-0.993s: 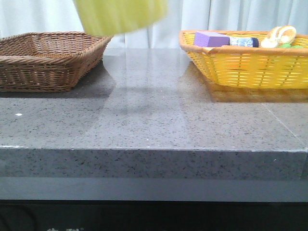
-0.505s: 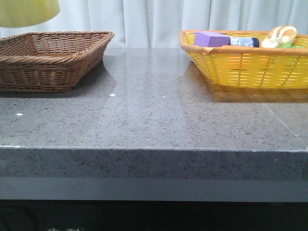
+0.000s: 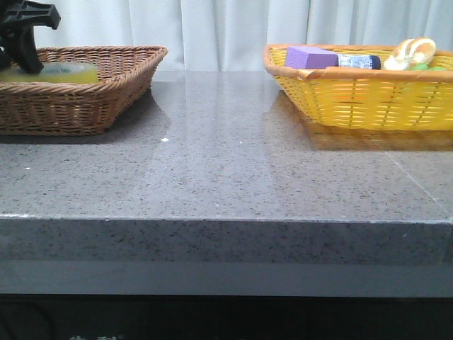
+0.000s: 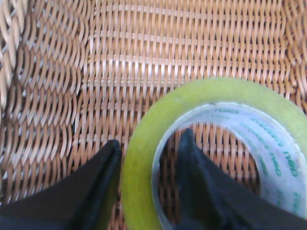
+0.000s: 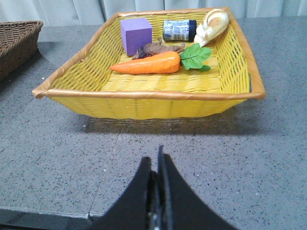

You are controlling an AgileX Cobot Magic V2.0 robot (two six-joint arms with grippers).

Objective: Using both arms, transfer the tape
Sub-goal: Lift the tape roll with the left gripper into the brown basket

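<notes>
The yellow tape (image 4: 144, 158) lies flat on the floor of the brown wicker basket (image 4: 144, 57), its white core ring printed in green. In the front view the tape (image 3: 67, 72) shows low inside the brown basket (image 3: 85, 106) at the far left. My left gripper (image 4: 149, 139) straddles the roll's wall, one finger outside and one inside the core. A gap shows beside the inner finger, so the jaws are open. The left gripper also shows in the front view (image 3: 25, 42). My right gripper (image 5: 156, 160) is shut and empty over the grey counter, in front of the yellow basket (image 5: 144, 93).
The yellow basket (image 3: 368, 99) at the right holds a purple block (image 5: 136, 36), a carrot (image 5: 148, 63), a small can (image 5: 179, 29) and a bread-like piece (image 5: 213, 24). The grey stone counter (image 3: 226, 163) lies between the baskets, and its front edge is near.
The tape was high in front of the camera. It moved left and came down into the brown basket, where it now lies flat with the left gripper over it.
</notes>
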